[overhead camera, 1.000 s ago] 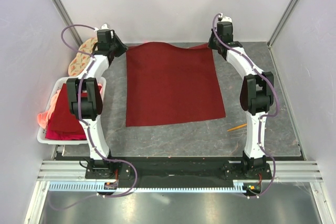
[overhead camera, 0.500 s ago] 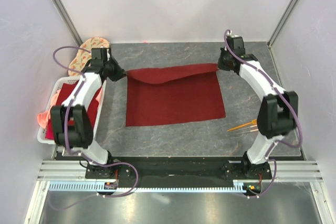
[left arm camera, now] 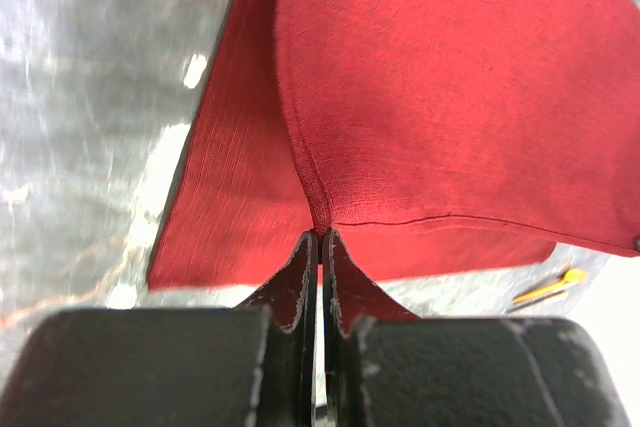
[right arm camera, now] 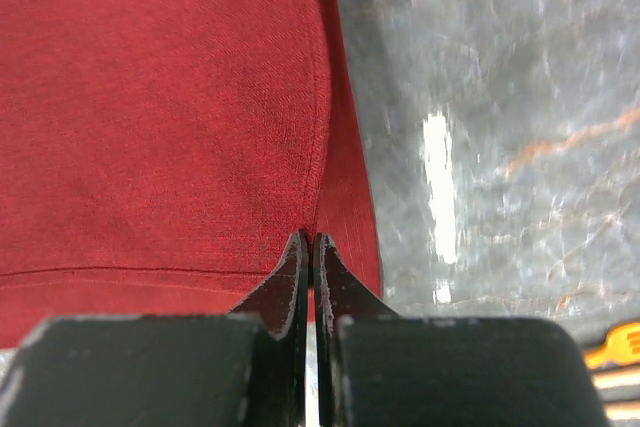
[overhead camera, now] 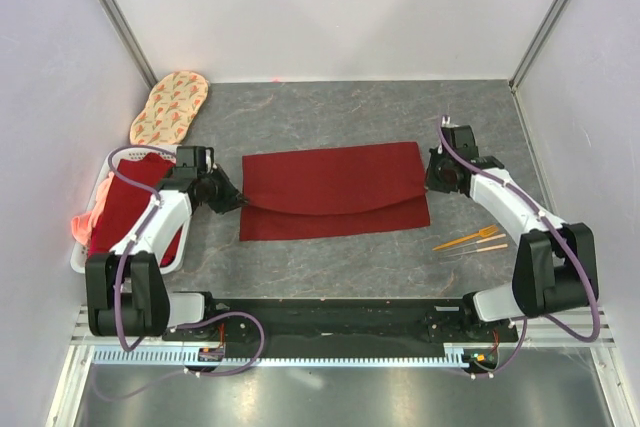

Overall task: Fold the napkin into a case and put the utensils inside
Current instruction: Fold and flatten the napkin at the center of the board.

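Note:
The dark red napkin [overhead camera: 335, 187] lies on the grey table, doubled over into a wide rectangle, its upper layer sagging short of the near edge. My left gripper [overhead camera: 238, 202] is shut on the upper layer's left corner, seen close in the left wrist view [left arm camera: 320, 235]. My right gripper [overhead camera: 428, 175] is shut on the right corner [right arm camera: 308, 237]. The napkin shows in both wrist views [left arm camera: 440, 97] [right arm camera: 160, 107]. The orange-gold utensils [overhead camera: 470, 240] lie on the table right of the napkin, apart from it. A case is not in view.
A white bin [overhead camera: 80, 259] with brighter red and pink cloths stands at the left, beside my left arm. An oval beige patterned mat [overhead camera: 168, 107] lies at the back left. Light walls close in the table on three sides.
Both grippers have drawn the napkin's far edge toward the near side, laying it over the near half. The arms have folded back and lowered with it.

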